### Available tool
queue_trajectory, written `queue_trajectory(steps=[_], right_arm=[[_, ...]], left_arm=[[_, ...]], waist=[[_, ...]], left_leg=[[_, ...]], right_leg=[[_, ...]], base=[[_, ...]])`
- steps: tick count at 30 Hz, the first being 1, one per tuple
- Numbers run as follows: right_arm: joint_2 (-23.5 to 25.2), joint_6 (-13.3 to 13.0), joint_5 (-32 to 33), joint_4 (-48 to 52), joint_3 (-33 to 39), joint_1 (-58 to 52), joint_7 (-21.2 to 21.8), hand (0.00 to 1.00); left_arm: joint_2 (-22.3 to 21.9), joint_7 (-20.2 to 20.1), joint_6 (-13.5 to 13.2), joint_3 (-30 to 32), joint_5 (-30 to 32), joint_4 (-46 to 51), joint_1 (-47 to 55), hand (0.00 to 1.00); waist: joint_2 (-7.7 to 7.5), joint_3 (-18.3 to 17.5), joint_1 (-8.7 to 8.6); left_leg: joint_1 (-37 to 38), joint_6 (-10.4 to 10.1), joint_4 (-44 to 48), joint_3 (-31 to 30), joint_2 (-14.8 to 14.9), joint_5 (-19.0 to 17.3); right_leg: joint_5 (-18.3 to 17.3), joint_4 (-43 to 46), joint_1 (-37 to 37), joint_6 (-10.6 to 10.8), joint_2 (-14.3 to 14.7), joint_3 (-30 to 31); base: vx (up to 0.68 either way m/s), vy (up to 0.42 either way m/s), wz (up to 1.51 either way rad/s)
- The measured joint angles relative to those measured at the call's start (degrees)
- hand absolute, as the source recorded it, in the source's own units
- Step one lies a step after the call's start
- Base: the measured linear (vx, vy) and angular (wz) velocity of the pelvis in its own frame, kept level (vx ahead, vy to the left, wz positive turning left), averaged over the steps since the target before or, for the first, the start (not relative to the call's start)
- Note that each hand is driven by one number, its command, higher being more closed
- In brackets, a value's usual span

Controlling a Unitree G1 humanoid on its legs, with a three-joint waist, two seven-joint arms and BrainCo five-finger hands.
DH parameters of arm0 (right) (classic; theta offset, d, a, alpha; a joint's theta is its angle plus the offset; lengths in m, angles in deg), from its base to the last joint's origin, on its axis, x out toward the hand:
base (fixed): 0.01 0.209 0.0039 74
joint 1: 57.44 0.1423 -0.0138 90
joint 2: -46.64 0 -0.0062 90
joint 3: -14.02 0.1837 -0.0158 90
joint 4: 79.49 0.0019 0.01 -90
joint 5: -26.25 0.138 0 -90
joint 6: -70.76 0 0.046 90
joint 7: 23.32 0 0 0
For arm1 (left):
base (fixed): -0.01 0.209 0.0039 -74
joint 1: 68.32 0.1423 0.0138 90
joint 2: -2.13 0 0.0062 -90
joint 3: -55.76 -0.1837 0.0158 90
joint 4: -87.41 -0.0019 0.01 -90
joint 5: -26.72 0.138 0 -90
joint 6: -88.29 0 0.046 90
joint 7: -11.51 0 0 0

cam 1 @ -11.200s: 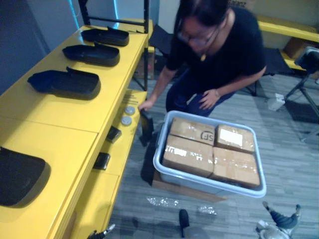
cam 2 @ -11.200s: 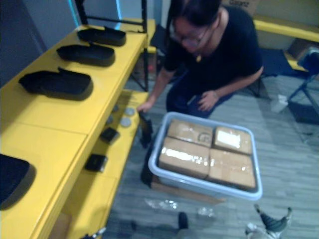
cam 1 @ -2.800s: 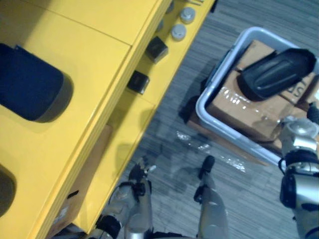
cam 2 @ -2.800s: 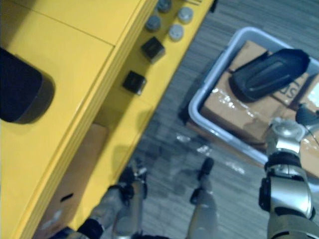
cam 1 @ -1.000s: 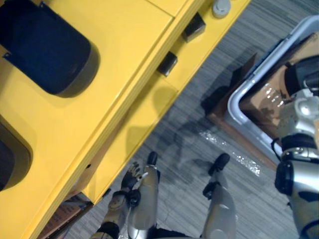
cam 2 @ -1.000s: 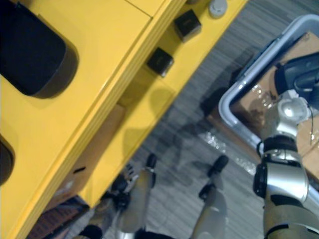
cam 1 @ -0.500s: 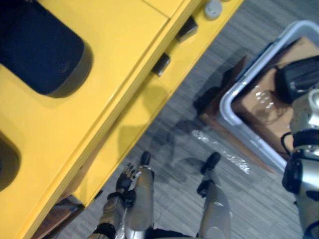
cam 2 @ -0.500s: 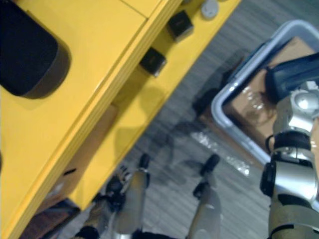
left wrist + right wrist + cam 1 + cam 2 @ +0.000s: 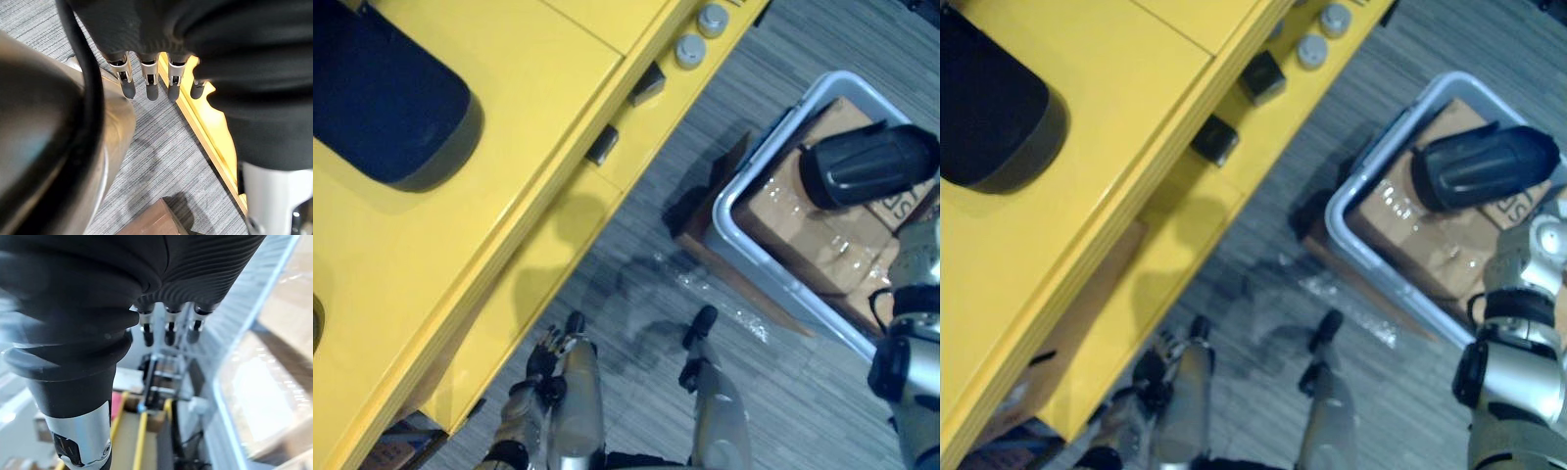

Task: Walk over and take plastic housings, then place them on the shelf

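Observation:
A black plastic housing (image 9: 862, 166) lies on top of the cardboard boxes (image 9: 803, 230) in a grey bin (image 9: 744, 245) on the floor at the right. Another black housing (image 9: 372, 98) rests on the yellow shelf top (image 9: 519, 157) at the upper left. My right arm (image 9: 1513, 343) rises at the right edge beside the bin. In the right wrist view the right hand (image 9: 168, 333) is held out sideways with straight fingers just outside the bin's wall (image 9: 244, 333), holding nothing. My left hand (image 9: 543, 364) hangs low by the shelf's edge, its fingers (image 9: 149, 85) straight and empty.
The lower yellow shelf carries two small black boxes (image 9: 602, 145) and two grey round caps (image 9: 690, 49). A brown cardboard box (image 9: 1087, 318) sits under the shelf. Clear plastic wrap (image 9: 724, 304) lies on the grey plank floor between shelf and bin.
The whole picture has shifted, so the camera moved: the bin and the housing on it now show more fully. Both hands have moved but are still open.

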Motion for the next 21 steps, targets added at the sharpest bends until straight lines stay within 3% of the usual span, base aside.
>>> queue_trajectory(steps=[5,8,13,17,21], right_arm=[[1.52,3.92,4.64,-2.77,-0.10,-0.87,7.93,0.00],[2.23,6.65,5.83,-5.13,-0.43,-1.77,11.44,0.00],[2.20,10.37,5.95,-6.20,-2.43,-1.13,12.89,0.00],[2.20,11.48,6.17,-6.95,-3.09,-1.12,14.56,0.00],[2.21,11.97,6.16,-7.68,-4.17,-0.79,14.91,0.00]], left_arm=[[-0.63,-0.07,0.07,1.79,0.02,-0.51,0.00,0.00],[-1.15,-0.17,0.20,1.90,0.09,-2.14,0.04,0.00],[-1.72,-0.75,1.09,2.06,-1.85,-2.76,0.11,0.00],[-2.17,-0.71,-2.58,2.09,-1.12,-3.00,0.38,0.00],[-2.42,-0.71,-2.97,2.06,-1.14,-2.85,0.38,0.00]], waist=[[0.06,-0.04,0.36],[0.12,-2.63,0.72],[0.56,-3.47,1.64],[0.56,-3.47,1.73],[0.56,-3.47,2.47]], left_leg=[[-0.25,0.00,-0.04,-0.03,-0.06,0.00],[-2.13,0.01,0.08,-0.21,-0.21,0.01],[-2.29,0.02,-0.01,-0.43,-0.29,0.03],[-3.35,0.03,0.36,-1.50,-0.66,0.04],[-3.50,0.04,0.45,-1.68,-0.82,0.04]], right_leg=[[-0.03,-0.12,-0.06,0.03,-0.10,-0.24],[-0.04,-0.26,-1.41,0.06,-0.30,-1.14],[-0.03,-0.28,-1.40,0.04,-0.40,-1.43],[-0.13,-0.30,-1.44,0.13,-0.58,-2.11],[-0.12,-0.30,-1.44,0.13,-0.72,-2.46]], base=[[0.00,0.000,0.01],[0.02,-0.001,0.06],[0.01,0.001,0.02],[0.00,0.009,0.11],[0.00,0.002,0.03]])
